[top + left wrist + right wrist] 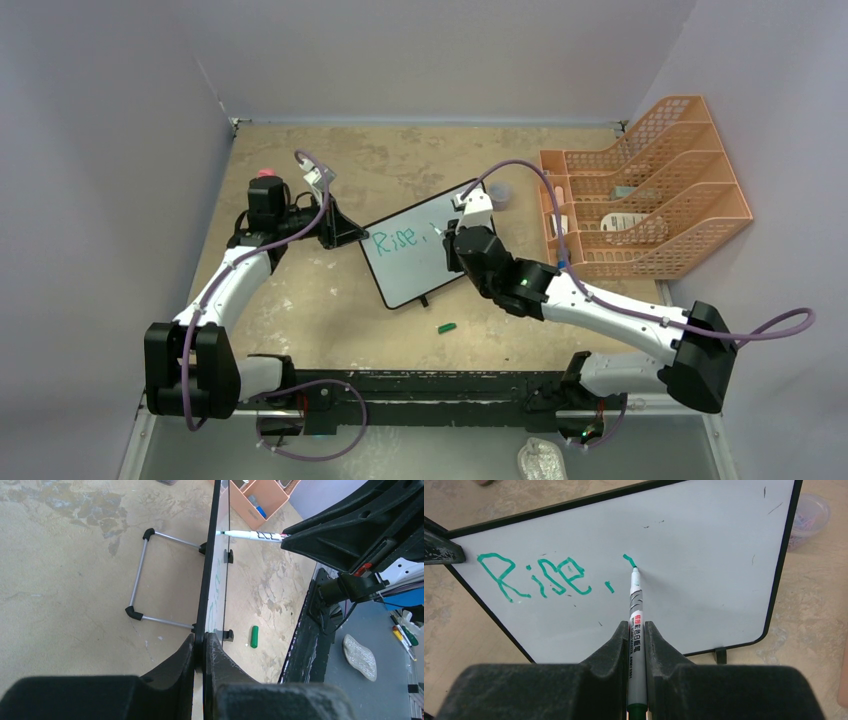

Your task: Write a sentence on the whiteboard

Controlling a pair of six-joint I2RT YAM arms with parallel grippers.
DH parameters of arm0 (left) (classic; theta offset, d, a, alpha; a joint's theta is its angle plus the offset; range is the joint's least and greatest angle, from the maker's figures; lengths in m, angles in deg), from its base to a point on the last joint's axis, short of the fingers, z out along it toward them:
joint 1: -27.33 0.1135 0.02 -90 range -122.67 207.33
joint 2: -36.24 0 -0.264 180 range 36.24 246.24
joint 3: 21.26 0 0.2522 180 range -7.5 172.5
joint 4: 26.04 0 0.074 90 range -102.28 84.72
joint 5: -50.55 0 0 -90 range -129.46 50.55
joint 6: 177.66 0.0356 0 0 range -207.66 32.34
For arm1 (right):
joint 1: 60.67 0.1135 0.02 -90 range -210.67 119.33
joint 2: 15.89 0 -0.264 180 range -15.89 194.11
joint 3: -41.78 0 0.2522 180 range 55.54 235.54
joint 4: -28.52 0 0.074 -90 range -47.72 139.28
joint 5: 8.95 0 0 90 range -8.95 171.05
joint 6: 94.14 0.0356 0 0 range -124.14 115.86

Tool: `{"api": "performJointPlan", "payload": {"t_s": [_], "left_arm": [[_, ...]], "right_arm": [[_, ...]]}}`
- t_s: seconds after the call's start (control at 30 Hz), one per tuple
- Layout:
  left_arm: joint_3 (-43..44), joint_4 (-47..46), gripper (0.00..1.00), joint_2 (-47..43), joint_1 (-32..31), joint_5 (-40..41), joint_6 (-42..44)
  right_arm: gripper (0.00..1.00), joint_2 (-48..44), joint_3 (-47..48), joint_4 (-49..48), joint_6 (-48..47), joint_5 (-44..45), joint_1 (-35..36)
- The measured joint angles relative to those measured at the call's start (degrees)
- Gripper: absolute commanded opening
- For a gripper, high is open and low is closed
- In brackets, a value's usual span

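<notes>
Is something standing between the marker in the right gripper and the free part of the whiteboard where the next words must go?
Nothing visible does. The marker touches the whiteboard just right of the sentence, so far "Rise,"; the surface beyond is free. The left gripper clamps the left edge, away from there.

Pale lavender walls [100, 150] close in the bench [300, 310] on the left, back and right. Its top is tan, worn and mottled with paler patches. An orange mesh rack [670, 125] stands at the far right corner. The light is soft and even.
</notes>
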Motion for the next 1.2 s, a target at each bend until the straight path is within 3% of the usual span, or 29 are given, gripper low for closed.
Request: {"api": "performJointPlan", "payload": {"t_s": [1.2], "left_arm": [[0.00,0.13,0.00,0.09,-0.02,-0.02,0.00]], "right_arm": [[0.00,-0.37,-1.36,1.25,0.33,-0.17,-0.07]]}}
